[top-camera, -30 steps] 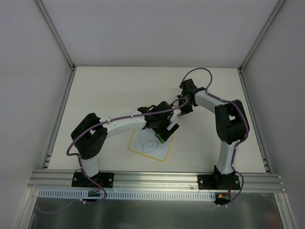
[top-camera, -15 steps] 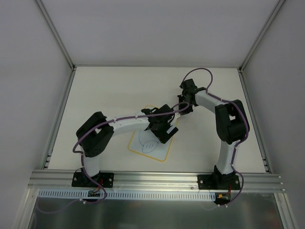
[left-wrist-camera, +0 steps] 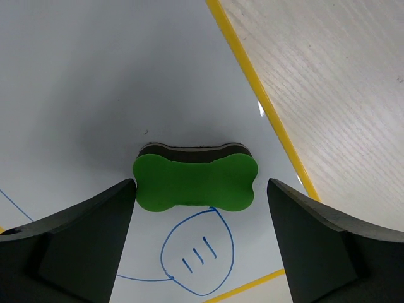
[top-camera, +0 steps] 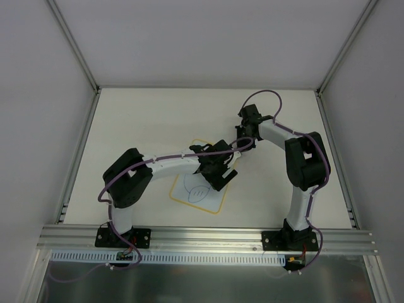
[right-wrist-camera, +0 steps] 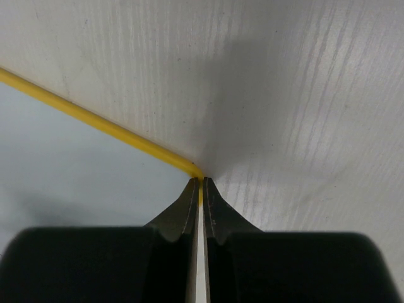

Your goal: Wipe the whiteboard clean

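The whiteboard lies flat mid-table, white with a yellow border and a blue scribble on it. A green bone-shaped eraser rests on the whiteboard. My left gripper is open and straddles the eraser, the left finger close to its end and the right finger a little apart. In the top view the left gripper hides the eraser. My right gripper is shut, its tips at the board's rounded yellow corner; from above, the right gripper sits at the board's far right corner.
The table is pale wood-grain, enclosed by white walls with aluminium rails along the near edge. Both arm bases stand at that edge.
The left gripper has settled over the eraser, which showed green in the top view a second ago and is now covered. Its jaws have narrowed slightly. The right arm has barely moved.
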`<act>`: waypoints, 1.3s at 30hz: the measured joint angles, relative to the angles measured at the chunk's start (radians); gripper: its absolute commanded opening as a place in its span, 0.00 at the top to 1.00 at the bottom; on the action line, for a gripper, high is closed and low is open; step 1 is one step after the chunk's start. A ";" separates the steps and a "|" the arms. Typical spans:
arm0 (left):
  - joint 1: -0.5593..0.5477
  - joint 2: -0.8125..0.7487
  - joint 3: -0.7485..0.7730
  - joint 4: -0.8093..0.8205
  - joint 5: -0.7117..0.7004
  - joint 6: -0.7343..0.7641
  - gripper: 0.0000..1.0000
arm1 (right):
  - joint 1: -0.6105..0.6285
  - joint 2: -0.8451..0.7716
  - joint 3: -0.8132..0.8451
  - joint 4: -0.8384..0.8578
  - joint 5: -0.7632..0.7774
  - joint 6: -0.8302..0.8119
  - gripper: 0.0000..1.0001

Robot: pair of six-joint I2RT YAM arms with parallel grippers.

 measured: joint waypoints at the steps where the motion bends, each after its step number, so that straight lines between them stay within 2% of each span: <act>1: -0.002 0.000 0.000 0.000 0.000 0.001 0.14 | 0.000 0.000 0.000 0.000 0.000 0.000 1.00; 4: -0.008 0.002 0.002 -0.001 -0.001 0.002 0.16 | 0.000 0.000 0.000 0.000 -0.001 0.000 1.00; 9: -0.008 0.015 0.008 -0.002 -0.006 0.001 0.25 | -0.002 0.001 0.000 0.000 -0.003 0.000 1.00; 16: -0.008 0.018 0.009 -0.002 -0.020 0.001 0.28 | -0.005 0.002 0.000 0.000 -0.005 0.007 1.00; 19: -0.008 0.019 0.010 -0.003 -0.026 -0.002 0.38 | -0.005 0.002 0.000 0.001 -0.006 0.008 1.00; 24: 0.003 0.023 0.019 -0.014 -0.077 -0.005 0.43 | -0.005 0.002 0.000 0.006 -0.007 0.008 1.00; 28: 0.074 0.035 0.039 -0.019 -0.079 -0.019 0.44 | -0.005 0.002 -0.001 0.007 -0.008 0.008 1.00; 35: 0.267 0.115 0.156 -0.041 -0.077 -0.027 0.48 | -0.005 0.002 -0.002 0.010 -0.009 0.008 1.00; 39: 0.303 0.174 0.237 -0.052 -0.076 -0.026 0.52 | -0.006 0.002 -0.002 0.010 -0.011 0.008 1.00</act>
